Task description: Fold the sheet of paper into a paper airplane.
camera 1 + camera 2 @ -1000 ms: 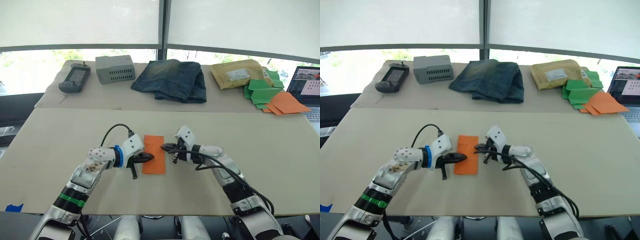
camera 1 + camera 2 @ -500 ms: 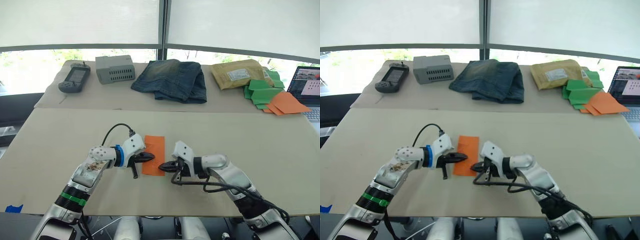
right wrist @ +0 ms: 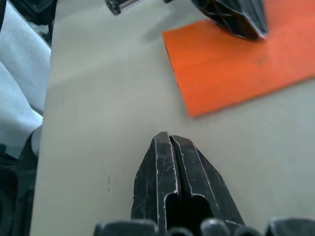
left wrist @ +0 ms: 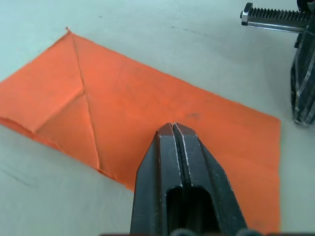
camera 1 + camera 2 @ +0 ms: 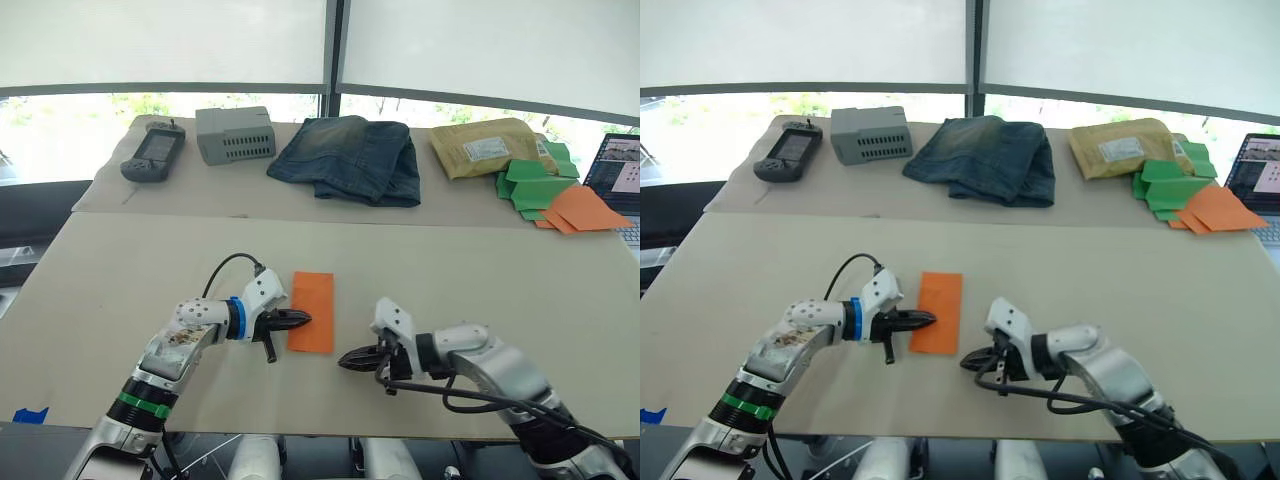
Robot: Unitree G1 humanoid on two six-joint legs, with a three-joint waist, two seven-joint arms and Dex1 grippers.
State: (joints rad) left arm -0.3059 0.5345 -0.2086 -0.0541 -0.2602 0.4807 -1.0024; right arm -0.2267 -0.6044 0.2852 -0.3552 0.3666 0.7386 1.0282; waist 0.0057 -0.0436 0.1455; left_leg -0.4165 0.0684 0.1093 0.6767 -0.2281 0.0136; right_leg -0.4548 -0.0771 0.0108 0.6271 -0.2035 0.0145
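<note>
Sheet of paper [image 5: 312, 312] lies flat mid-desk [image 5: 120, 270] as a narrow folded rectangle w/ creases. Left pincer [image 5: 300, 320] is closed, tip pressed on the sheet's middle, prob. pinning it so it won't slide. Right pincer [image 5: 345, 359] is also closed, holding nothing, on bare desk just near-right of the sheet, not touching it.

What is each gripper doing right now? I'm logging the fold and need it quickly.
Left gripper: shut, tip pressing on the folded bright-orange sheet of paper, nothing gripped.
Right gripper: shut, empty, over the tan table beside the paper.
</note>
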